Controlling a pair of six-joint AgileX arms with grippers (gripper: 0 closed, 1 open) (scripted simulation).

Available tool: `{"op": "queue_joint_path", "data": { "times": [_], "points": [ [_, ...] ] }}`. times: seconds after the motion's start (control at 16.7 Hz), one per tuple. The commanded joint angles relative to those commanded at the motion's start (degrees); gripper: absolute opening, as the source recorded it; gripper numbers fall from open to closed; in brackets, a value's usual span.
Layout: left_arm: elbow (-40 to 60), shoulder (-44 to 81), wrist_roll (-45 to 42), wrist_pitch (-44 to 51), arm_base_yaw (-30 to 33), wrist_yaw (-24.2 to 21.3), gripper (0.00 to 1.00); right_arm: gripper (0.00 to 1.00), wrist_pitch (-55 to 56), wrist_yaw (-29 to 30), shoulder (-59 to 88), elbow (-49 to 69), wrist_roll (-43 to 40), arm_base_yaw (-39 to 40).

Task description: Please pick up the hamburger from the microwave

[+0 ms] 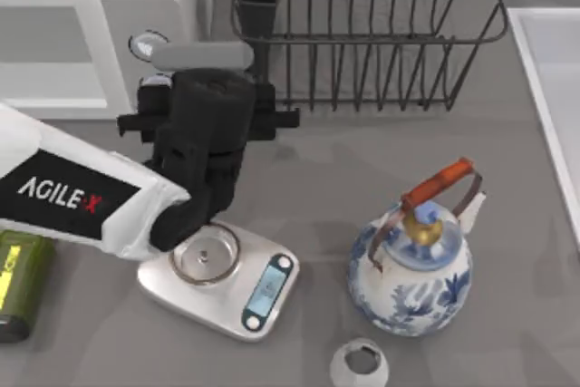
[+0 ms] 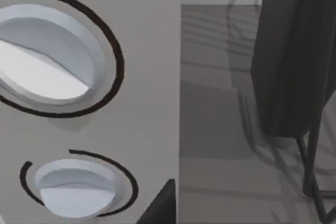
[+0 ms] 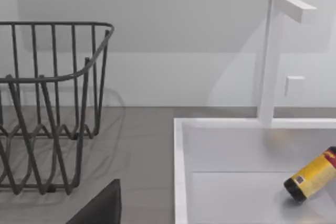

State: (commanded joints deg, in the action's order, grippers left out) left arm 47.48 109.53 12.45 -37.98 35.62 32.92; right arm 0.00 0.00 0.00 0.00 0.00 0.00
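Note:
The white microwave (image 1: 54, 33) stands at the table's back left, and its side panel (image 2: 152, 77) with two round silver-blue knobs (image 2: 47, 59) faces the left wrist view at very close range. My left gripper (image 1: 204, 79) is right in front of that panel, beside a knob (image 1: 148, 43) and a grey bar (image 1: 201, 55). A dark fingertip (image 2: 160, 205) shows at the edge of the left wrist view. The hamburger is hidden. In the right wrist view, a dark part of my right gripper (image 3: 100, 208) faces the sink.
A silver kitchen scale (image 1: 263, 292) lies under my left arm. A blue-and-white teapot (image 1: 412, 265) stands right of it, with a small grey lid (image 1: 360, 362) in front. A black wire rack (image 1: 362, 33) is at the back. A green can (image 1: 18, 283) is at the left. The sink (image 3: 184, 182) holds a yellow bottle (image 3: 312, 174).

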Motion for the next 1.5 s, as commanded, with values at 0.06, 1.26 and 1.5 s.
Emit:
{"op": "queue_joint_path", "data": {
  "times": [0.06,1.26,1.5],
  "points": [
    [-0.8,2.5,0.0,-4.0,0.2,-0.2,0.00,1.00,0.0,0.0,0.0,0.0,0.0,0.0],
    [-4.4,11.9,0.1,-16.9,0.8,-1.1,0.75,1.00,0.0,0.0,0.0,0.0,0.0,0.0],
    [-4.4,11.9,0.1,-16.9,0.8,-1.1,1.00,1.00,0.0,0.0,0.0,0.0,0.0,0.0]
  ]
}}
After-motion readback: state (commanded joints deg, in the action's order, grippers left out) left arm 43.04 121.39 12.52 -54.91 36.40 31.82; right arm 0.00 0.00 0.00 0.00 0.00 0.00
